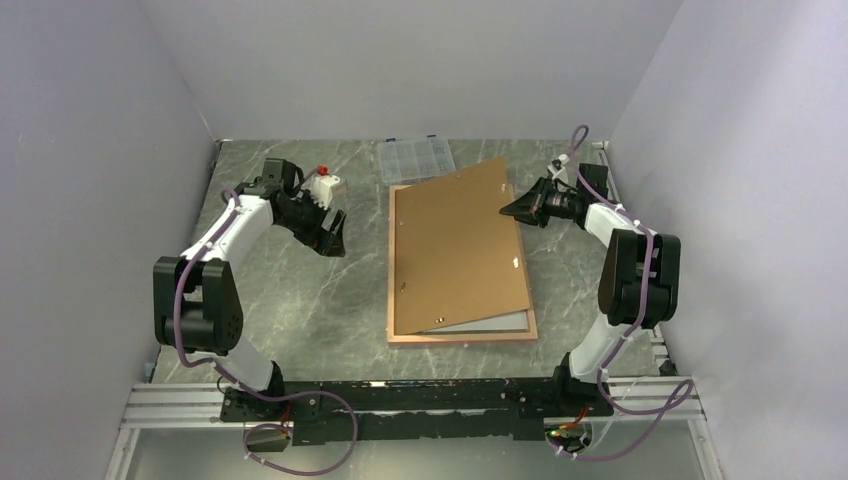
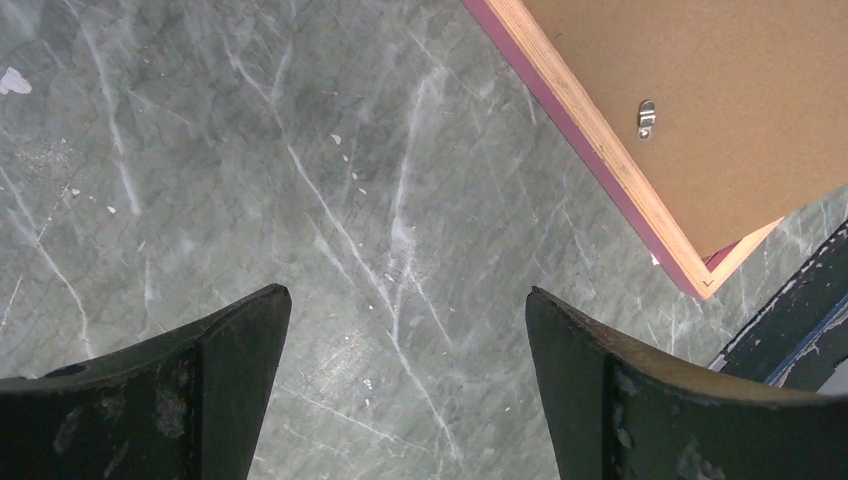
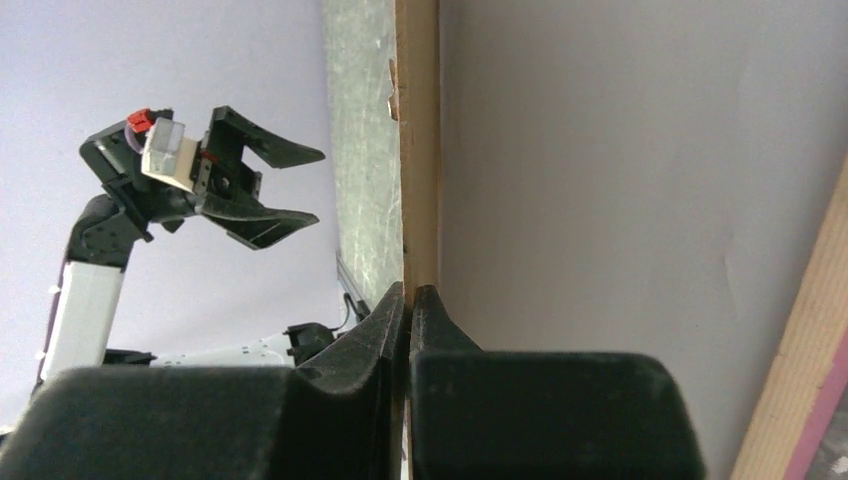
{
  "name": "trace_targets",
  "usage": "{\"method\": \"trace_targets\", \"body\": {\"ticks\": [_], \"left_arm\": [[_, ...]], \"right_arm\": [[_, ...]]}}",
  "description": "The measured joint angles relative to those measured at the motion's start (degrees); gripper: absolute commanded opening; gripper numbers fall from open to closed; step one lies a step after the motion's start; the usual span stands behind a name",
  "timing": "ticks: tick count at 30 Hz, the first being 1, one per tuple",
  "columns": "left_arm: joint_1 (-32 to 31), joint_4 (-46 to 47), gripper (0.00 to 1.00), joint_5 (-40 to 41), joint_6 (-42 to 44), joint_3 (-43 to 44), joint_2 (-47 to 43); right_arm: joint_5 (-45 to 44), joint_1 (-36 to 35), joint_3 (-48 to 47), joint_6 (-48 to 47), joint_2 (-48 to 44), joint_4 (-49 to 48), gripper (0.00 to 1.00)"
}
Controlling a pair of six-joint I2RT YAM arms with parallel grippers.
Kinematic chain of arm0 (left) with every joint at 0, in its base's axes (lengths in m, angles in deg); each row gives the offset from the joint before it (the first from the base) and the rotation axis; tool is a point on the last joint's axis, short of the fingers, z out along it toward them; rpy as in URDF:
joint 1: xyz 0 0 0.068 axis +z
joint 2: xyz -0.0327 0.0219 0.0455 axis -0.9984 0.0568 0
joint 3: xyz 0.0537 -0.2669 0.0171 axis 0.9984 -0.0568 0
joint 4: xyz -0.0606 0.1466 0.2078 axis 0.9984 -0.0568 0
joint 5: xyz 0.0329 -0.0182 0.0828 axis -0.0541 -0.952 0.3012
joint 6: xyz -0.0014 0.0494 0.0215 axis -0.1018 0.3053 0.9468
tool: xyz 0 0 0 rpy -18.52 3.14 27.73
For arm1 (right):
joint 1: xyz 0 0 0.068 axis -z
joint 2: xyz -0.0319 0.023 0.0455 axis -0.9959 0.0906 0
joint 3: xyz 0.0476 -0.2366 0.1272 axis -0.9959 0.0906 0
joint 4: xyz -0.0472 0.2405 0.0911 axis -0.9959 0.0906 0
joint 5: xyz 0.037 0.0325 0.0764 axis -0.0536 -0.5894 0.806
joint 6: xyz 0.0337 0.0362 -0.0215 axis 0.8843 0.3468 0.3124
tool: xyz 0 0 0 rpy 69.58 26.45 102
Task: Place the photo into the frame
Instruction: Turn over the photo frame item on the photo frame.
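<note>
We see the right gripper (image 3: 408, 292) clenched on the backing board (image 1: 460, 240), whose far-right corner is raised off the frame (image 1: 465, 337); the left gripper (image 2: 408, 292) is released.

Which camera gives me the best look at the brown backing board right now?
Top external: the whole backing board shows, askew over the frame, the right end effector on its edge. Right wrist shows only that pinched edge; left wrist, a part near the frame's corner.

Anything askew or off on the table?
Yes: the board lies skewed on the frame. Its far right corner sticks out past the frame's far edge, and the right end effector pinches the board's right edge. A pale sheet shows beneath it at the near edge.
</note>
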Motion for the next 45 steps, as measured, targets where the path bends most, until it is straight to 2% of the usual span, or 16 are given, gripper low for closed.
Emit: {"method": "trace_targets", "body": {"ticks": [2, 6, 9, 16, 19, 22, 25, 26, 27, 45], "left_arm": [[0.0, 0.0, 0.93, 0.1, 0.0, 0.0, 0.0], [0.0, 0.0, 0.93, 0.3, 0.0, 0.0, 0.0], [0.0, 0.0, 0.93, 0.5, 0.2, 0.0, 0.0], [0.0, -0.1, 0.94, 0.5, 0.6, 0.0, 0.0], [0.0, -0.3, 0.94, 0.5, 0.9, 0.0, 0.0], [0.0, -0.5, 0.94, 0.6, 1.0, 0.0, 0.0], [0.0, -0.5, 0.94, 0.8, 1.0, 0.0, 0.0], [0.0, -0.4, 0.94, 0.8, 1.0, -0.1, 0.0], [0.0, -0.5, 0.94, 0.9, 1.0, -0.1, 0.0], [0.0, -0.8, 0.94, 2.0, 1.3, -0.3, -0.9]], "right_arm": [[-0.9, -0.4, 0.0, -1.0, 0.1, 0.5, 0.03], [-2.9, -1.4, 0.0, -3.0, 0.1, 2.5, 0.2], [-5.0, -2.1, 0.0, -4.4, 0.1, 4.1, 0.24], [-10.4, -3.3, -0.1, -8.0, 0.1, 7.5, 0.4], [-13.2, -4.4, -1.4, -9.9, 0.3, 10.6, 0.43], [-15.7, -5.9, -3.5, -11.5, 1.1, 13.7, 0.53], [-19.8, -7.7, -6.4, -13.4, 2.3, 17.7, 0.68], [-21.1, -8.3, -7.2, -13.8, 2.6, 18.7, 0.88], [-22.8, -9.0, -8.1, -14.4, 2.8, 20.0, 0.98], [-50.8, -17.7, -18.1, -17.6, 3.4, 33.5, 1.0]]}}
